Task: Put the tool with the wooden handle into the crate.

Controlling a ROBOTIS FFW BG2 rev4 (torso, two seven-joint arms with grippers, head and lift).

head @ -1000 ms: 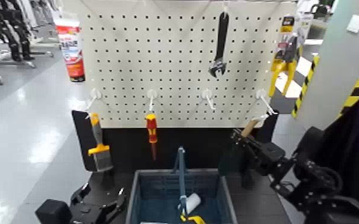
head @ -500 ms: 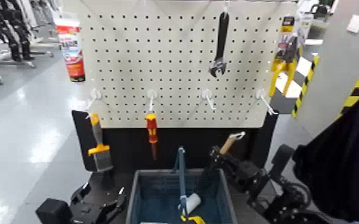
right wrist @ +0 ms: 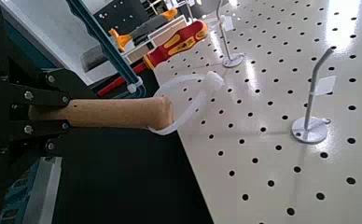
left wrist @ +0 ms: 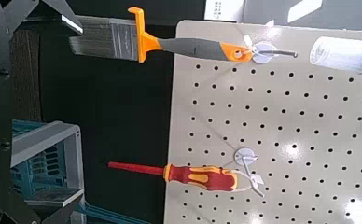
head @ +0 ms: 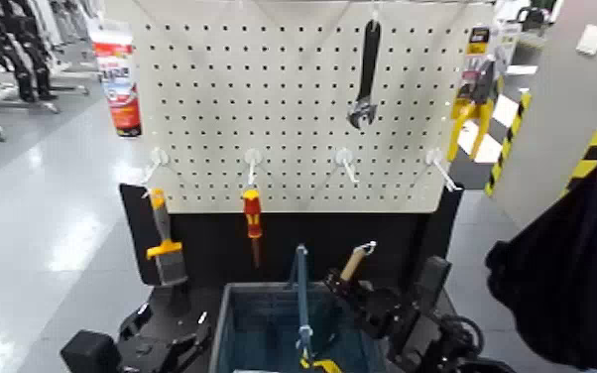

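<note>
At the near edge, the left gripper [head: 172,323] was held beside the crate [head: 380,339], its two fingers spread well apart and nothing gripped between them. Inside the crate, a yellow item [head: 322,365] could be seen low down, and the thin blue bar handle [head: 303,298] was raised above the basket. On the other side, the right gripper [head: 340,282] was closed around the light-brown wooden handle of the tool [head: 355,264], which was held tilted at the crate's right side, handle end up; a white loop [head: 366,246] was attached to that end. The dark blade was largely lost against the crate and the arm, so how far it was lowered inside could not be told. Farther off, a grey-and-orange brush [head: 168,243] and a red-and-yellow screwdriver [head: 253,223] were hung from the lower hooks of the pegboard [head: 263,109]. Higher up, an adjustable wrench [head: 364,79], yellow-handled pliers [head: 475,109] and a red-and-white tube [head: 117,84] were hung. Beyond the board, pale floor [head: 45,208] was seen.
</note>
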